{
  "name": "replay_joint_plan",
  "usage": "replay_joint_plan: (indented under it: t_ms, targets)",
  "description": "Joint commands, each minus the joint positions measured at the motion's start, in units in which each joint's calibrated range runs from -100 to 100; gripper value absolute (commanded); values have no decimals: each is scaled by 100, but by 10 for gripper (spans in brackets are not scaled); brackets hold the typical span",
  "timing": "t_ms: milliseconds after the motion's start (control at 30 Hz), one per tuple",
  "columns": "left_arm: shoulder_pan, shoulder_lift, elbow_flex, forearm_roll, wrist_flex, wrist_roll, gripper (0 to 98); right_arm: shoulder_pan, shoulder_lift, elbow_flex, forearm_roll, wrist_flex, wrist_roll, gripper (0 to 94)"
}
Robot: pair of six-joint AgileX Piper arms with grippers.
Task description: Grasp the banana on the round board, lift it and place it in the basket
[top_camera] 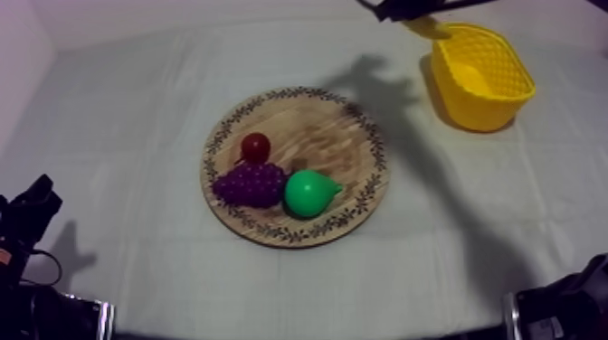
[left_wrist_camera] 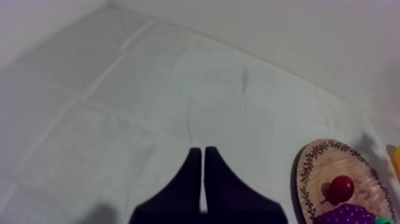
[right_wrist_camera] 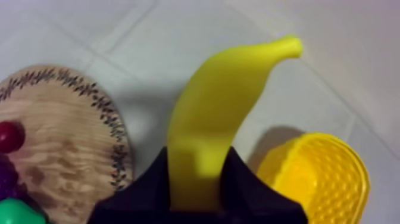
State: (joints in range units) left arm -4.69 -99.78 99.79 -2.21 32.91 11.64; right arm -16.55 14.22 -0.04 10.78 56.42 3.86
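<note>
- firstly, at the left, my left gripper (left_wrist_camera: 204, 176) sits high over the bare cloth of the desk (top_camera: 118, 108), its black fingers together in a narrow wedge, holding nothing.
- mid-desk, the round wooden board (top_camera: 348, 136) shows pale grain and a dark leafy pattern round its rim; the banana is off it, so the pick-up looks done.
- on the board lie a small red fruit (top_camera: 256, 146), smooth and round, just beside a knobbly purple bunch of grapes (top_camera: 249, 184), and a glossy green pear (top_camera: 310, 193) touching the grapes or nearly so.
- right of the board, my right gripper (right_wrist_camera: 199, 159) is raised above the cloth, its fingers clamped on the thick end of the banana (right_wrist_camera: 220, 107), which is smooth yellow plastic, curved, tapering to a stubby stem.
- farthest right, the yellow basket (top_camera: 470, 108) stands on the cloth, its walls a moulded weave, with nothing seen inside it; the banana hangs near its rim, seemingly not yet over the opening, so carrying across and letting go are left to do.
</note>
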Motion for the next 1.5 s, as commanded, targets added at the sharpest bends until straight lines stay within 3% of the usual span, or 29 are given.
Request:
replay_joint_plan:
  t_ms: [0, 400, 900, 967, 1133, 1233, 1367, 1467]
  targets:
    - [2, -5, -1, 3, 0, 1, 1, 115, -1, -12, 99, -53, -179, 13]
    - [2, -5, -1, 3, 0, -2, 1, 848, 319, -241, 650, -204, -849, 10]
    - [2, -5, -1, 3, 0, -1, 1, 1346, 450, 780, 775, -220, -851, 16]
    - [2, -5, -1, 3, 0, -1, 1, 1360, 486, 912, 754, -246, -848, 70]
    - [2, -5, -1, 3, 0, -1, 1, 1424, 551, 1072, 651, -364, -800, 416]
    - [2, -5, -1, 3, 0, -1, 1, 1459, 566, 1065, 583, -452, -768, 549]
    - [2, -5, -1, 3, 0, -1, 1, 1503, 522, 1010, 517, -605, -685, 572]
    - [2, -5, -1, 3, 0, 0, 1, 1576, 320, 1178, 479, -1009, -623, 432]
